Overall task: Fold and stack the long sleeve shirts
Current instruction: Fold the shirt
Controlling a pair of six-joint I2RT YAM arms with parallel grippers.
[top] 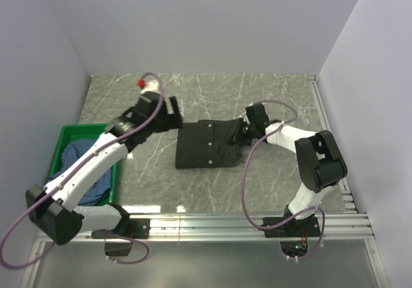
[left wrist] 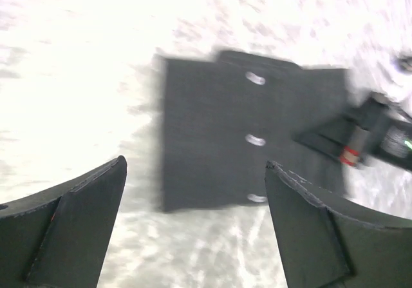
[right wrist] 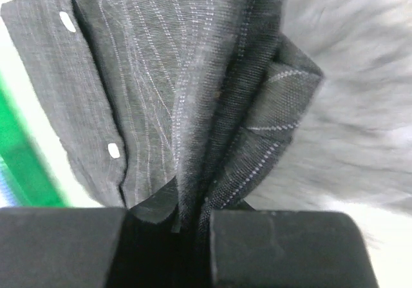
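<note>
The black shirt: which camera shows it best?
The top external view: it shows nearly the whole folded black shirt sharply. The left wrist view shows it blurred; the right wrist view shows only a close-up bunched edge with pinstripes.

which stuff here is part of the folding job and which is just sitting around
Part of the job:
black pinstriped shirt, pinched by the right gripper
left gripper, open

Just there:
blue checked shirt, heaped in the green crate
green crate
table
</note>
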